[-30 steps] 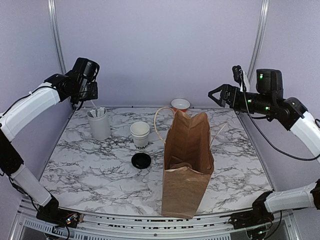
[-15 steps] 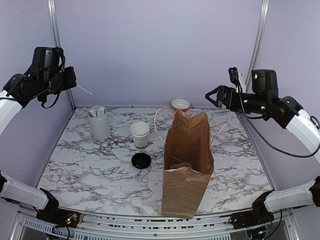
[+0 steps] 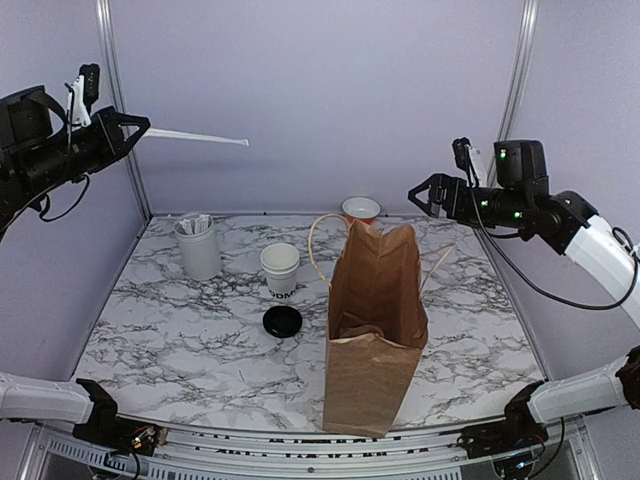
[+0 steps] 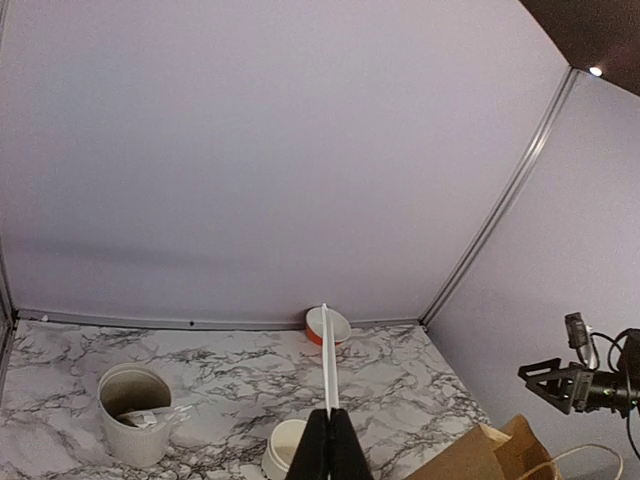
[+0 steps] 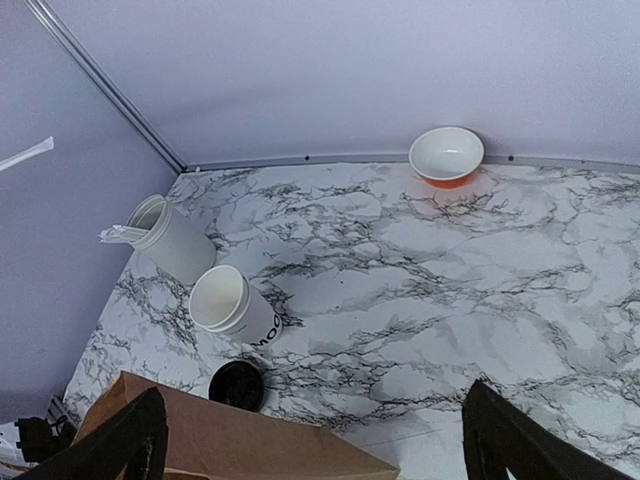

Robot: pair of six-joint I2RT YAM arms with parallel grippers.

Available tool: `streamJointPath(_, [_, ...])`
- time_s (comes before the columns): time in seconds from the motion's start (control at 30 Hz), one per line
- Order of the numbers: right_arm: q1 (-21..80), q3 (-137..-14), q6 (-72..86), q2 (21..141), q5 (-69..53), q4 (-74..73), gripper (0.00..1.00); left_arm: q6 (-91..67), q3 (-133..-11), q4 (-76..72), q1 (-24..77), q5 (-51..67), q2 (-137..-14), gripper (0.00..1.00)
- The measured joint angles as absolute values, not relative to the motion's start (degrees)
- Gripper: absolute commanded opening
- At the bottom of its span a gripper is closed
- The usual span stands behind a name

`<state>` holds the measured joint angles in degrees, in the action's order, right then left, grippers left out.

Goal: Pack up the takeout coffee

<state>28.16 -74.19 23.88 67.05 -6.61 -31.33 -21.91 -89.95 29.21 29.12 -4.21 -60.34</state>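
The white paper cup [image 3: 280, 268] with black lettering stands open at the table's middle left, also in the right wrist view [image 5: 233, 305] and at the bottom of the left wrist view [image 4: 284, 449]. Its black lid [image 3: 283, 321] lies flat just in front of it, apart from it [image 5: 237, 385]. My left gripper [image 3: 138, 127] is high at the left wall, shut on a long white stick [image 3: 197, 136] that points right [image 4: 329, 360]. My right gripper [image 3: 425, 195] is open and empty, high at the back right, above the brown paper bag [image 3: 374, 325].
A taller white canister of sticks [image 3: 198, 246] stands at the back left. A small white bowl with orange outside [image 3: 361, 209] sits by the back wall. The bag stands open and upright near the front middle, handles up.
My left arm has risen from the canister and swung up and left, carrying the white stick, which now points right. My right gripper has shifted slightly left.
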Motion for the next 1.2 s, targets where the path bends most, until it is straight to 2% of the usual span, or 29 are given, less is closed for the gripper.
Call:
streamJointPath(0.27, [28.1,-74.08,23.53,66.43,-3.73,-32.45,0.99,-22.04,-92.16,23.7,31.7,10.76,-59.83,0.0])
streamJointPath(0.47, [28.1,-74.0,23.29,65.78,-1.74,-34.41,0.99,-20.1,-97.38,25.91,38.76,15.27,-64.9,0.0])
streamJointPath(0.63, [28.1,-74.0,22.74,65.3,-0.27,-35.51,0.99,-16.53,-101.34,30.35,47.53,15.14,-68.58,0.0])
streamJointPath(1.2, [28.08,-73.1,22.33,64.97,1.91,-37.43,0.99,-8.1,-105.41,41.76,62.28,6.55,-76.58,0.0])
